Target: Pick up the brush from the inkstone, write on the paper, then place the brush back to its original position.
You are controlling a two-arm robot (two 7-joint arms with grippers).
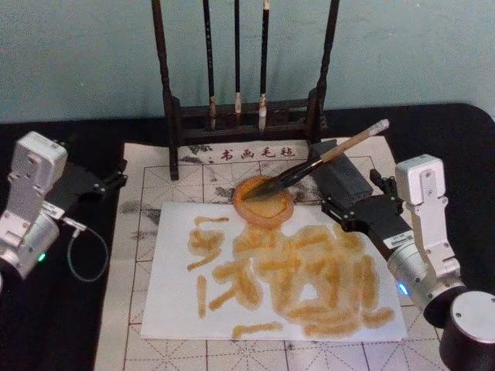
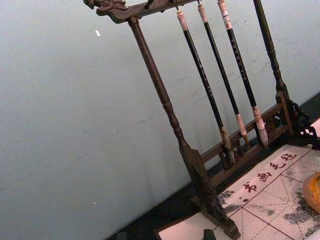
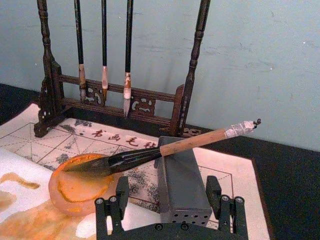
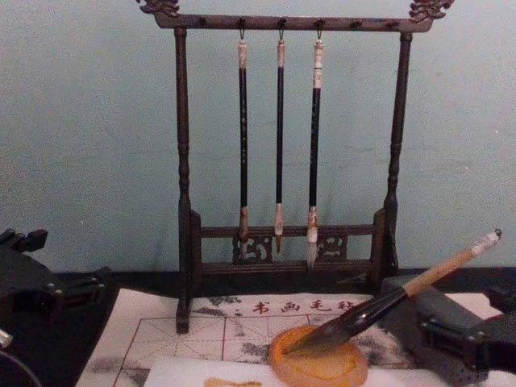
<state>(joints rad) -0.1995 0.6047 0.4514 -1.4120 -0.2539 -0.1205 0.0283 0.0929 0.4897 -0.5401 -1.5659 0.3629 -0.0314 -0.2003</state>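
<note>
Finding: the brush (image 1: 321, 164) lies at rest, tip in the inkstone (image 1: 264, 202), handle propped across the grey block (image 1: 346, 182). No gripper holds it. The paper (image 1: 271, 282) is already covered with many yellow-orange strokes, so by my judgement the writing is done and the brush is back in place; the task stands at or near its end, though the same layout would also fit a start on an already used sheet.

Right gripper (image 3: 171, 205): it sits just short of the grey block, fingers (image 3: 121, 192) spread apart and empty, with the brush handle passing beyond and above them. Left gripper (image 1: 116, 179): parked at the left edge of the grid-lined mat (image 1: 147, 193), well apart from the brush; its pincer is apart.

Brush orientation: the long axis runs diagonally, bristles pointing toward the robot's left and down into the dish, the whitish end cap raised toward the right and away from the robot. In the chest view the handle climbs to the right.

Next move, if any is owed: the right arm draws clear without knocking the propped handle. The stand of thin brushes (image 4: 279, 137) is behind and plays no part.
</note>
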